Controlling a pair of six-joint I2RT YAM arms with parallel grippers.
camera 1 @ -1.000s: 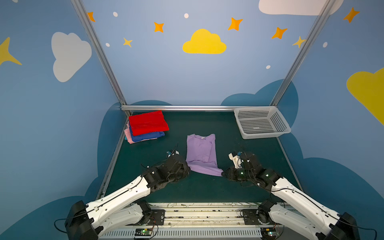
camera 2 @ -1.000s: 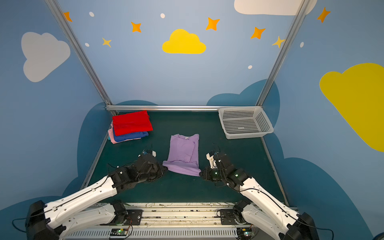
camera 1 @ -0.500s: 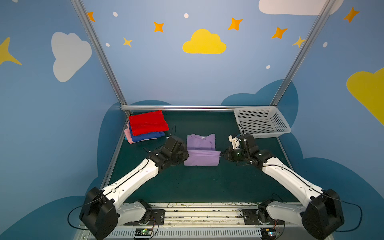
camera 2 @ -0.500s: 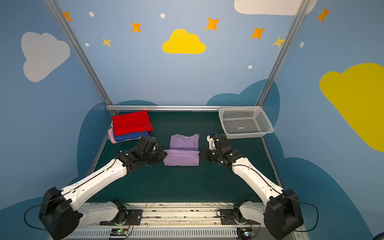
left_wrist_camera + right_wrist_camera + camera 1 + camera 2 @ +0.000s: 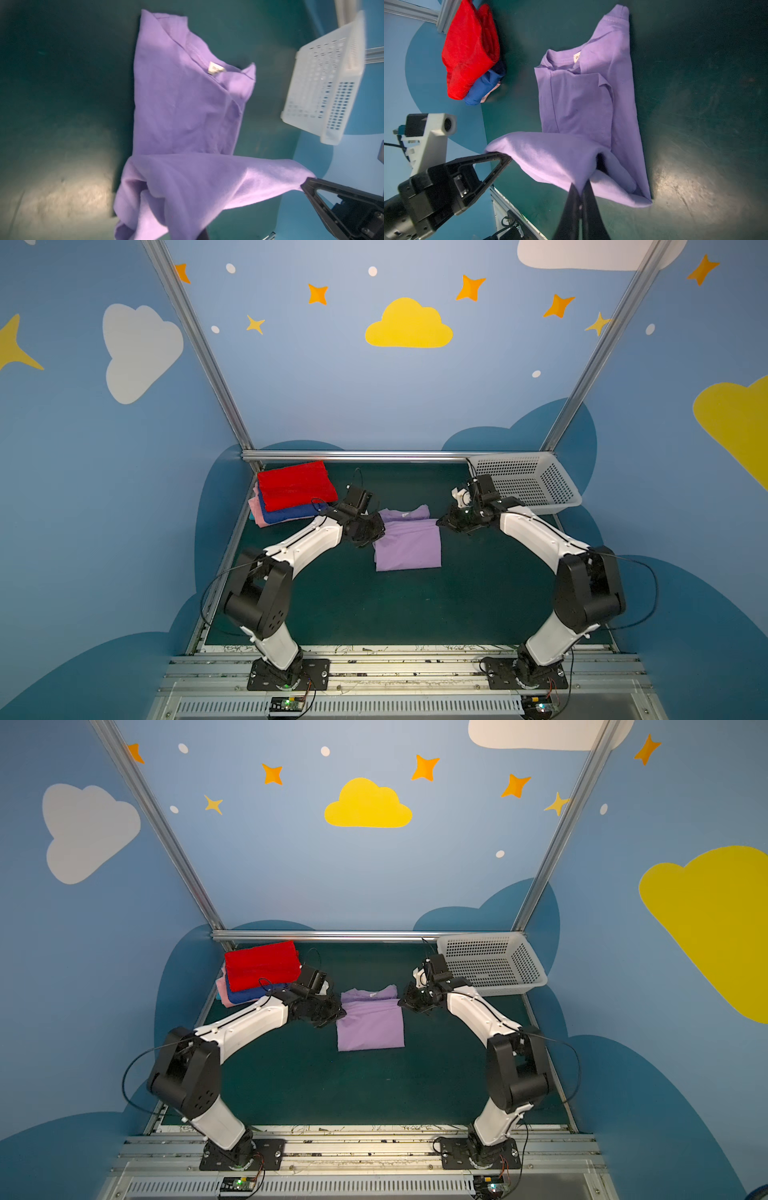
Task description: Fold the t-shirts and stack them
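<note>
The lavender t-shirt [image 5: 409, 543] lies mid-table in both top views, its near edge doubled over toward the collar. My left gripper [image 5: 376, 531] is shut on the left corner of that lifted edge, and my right gripper [image 5: 442, 522] is shut on the right corner. The right wrist view shows my right gripper [image 5: 580, 191] pinching lavender cloth [image 5: 571, 99], with the left gripper's fingers [image 5: 500, 160] at the other corner. In the left wrist view the cloth [image 5: 176, 104] hides my own jaws. Folded red [image 5: 297, 489], royal blue [image 5: 291, 514] and pink [image 5: 255, 512] t-shirts are stacked at the back left.
A white perforated basket [image 5: 528, 485] stands at the back right, close behind my right arm. A metal rail [image 5: 353, 455] runs along the table's back edge. Bare green mat [image 5: 395, 614] stretches from the shirt to the front rail.
Both grippers have lifted the lavender shirt's near edge and carried it toward the back, over the shirt. The shirt now lies shorter, with a fold at its front.
</note>
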